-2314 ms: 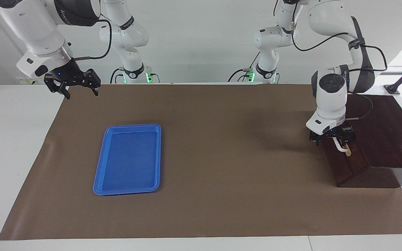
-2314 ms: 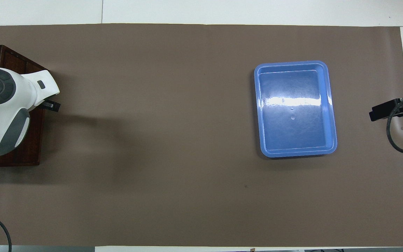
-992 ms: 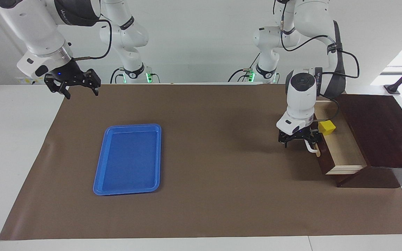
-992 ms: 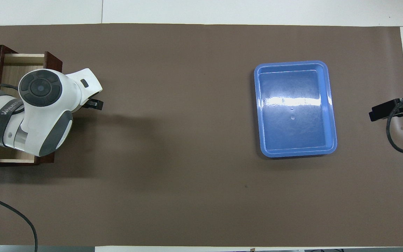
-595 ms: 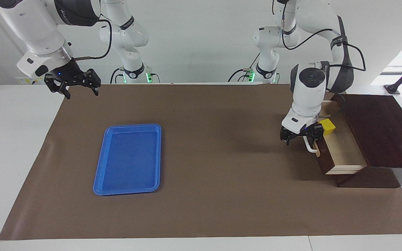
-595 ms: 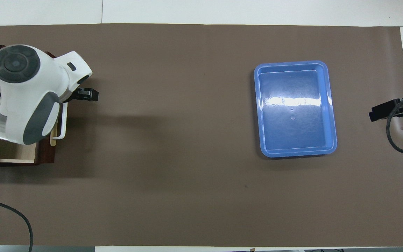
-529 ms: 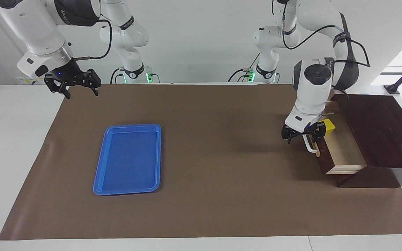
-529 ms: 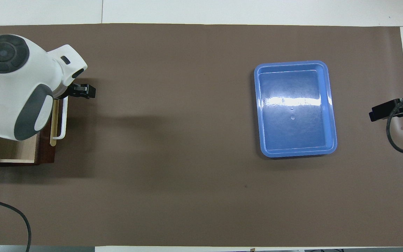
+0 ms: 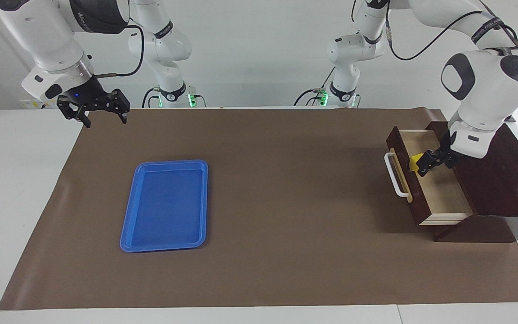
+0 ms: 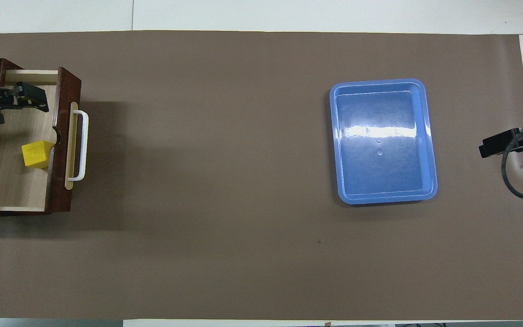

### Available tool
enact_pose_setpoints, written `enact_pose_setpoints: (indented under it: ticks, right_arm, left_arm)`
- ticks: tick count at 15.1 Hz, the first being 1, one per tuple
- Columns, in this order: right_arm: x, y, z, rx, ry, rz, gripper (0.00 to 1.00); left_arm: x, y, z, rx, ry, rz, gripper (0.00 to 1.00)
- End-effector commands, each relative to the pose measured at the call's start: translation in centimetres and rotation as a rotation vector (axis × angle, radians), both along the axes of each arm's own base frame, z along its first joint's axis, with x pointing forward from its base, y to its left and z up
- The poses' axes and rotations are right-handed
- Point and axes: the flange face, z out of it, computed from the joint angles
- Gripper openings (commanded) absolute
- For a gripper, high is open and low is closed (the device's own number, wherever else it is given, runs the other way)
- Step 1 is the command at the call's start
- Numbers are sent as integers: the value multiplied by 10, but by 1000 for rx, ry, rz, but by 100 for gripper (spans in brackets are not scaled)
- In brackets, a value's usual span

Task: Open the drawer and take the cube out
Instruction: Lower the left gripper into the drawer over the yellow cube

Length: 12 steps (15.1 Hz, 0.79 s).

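Small bright yellow cube (image 10: 37, 154) sits inside the open drawer (image 10: 18, 181).

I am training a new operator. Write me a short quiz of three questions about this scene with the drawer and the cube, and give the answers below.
1. True or false: the dark brown wooden drawer with the white bar handle is shut.
2. Where is the small yellow cube? A) in the blue plastic tray; B) in the drawer, beside its front panel; C) on the brown paper.
3. Fill in: the left gripper is over the open ____, while the right gripper waits, raised, at the right arm's end.

Key: 1 false; 2 B; 3 drawer.
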Motion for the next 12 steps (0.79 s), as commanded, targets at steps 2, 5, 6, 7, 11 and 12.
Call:
enact_pose_setpoints:
  ticks: [2, 5, 6, 7, 11, 12]
  right_arm:
    - [-5, -4, -1, -21, 6, -12, 100]
    - [-5, -3, -1, -21, 6, -14, 100]
    - [-5, -4, 0, -21, 5, -15, 100]
    - [-5, -4, 0, -21, 4, -17, 100]
    - [-5, -4, 0, -21, 4, -17, 100]
    - [-5, -4, 0, -21, 4, -17, 100]
  left_arm:
    - [-17, -5, -13, -10, 17, 43, 100]
    - [-34, 0, -35, -7, 34, 163, 100]
    - [-38, -3, -38, -5, 12, 189, 100]
    - [-41, -2, -43, 0, 13, 191, 100]
    - [-41, 8, -41, 38, 4, 184, 100]
    - [-40, 10, -40, 52, 2, 176, 100]
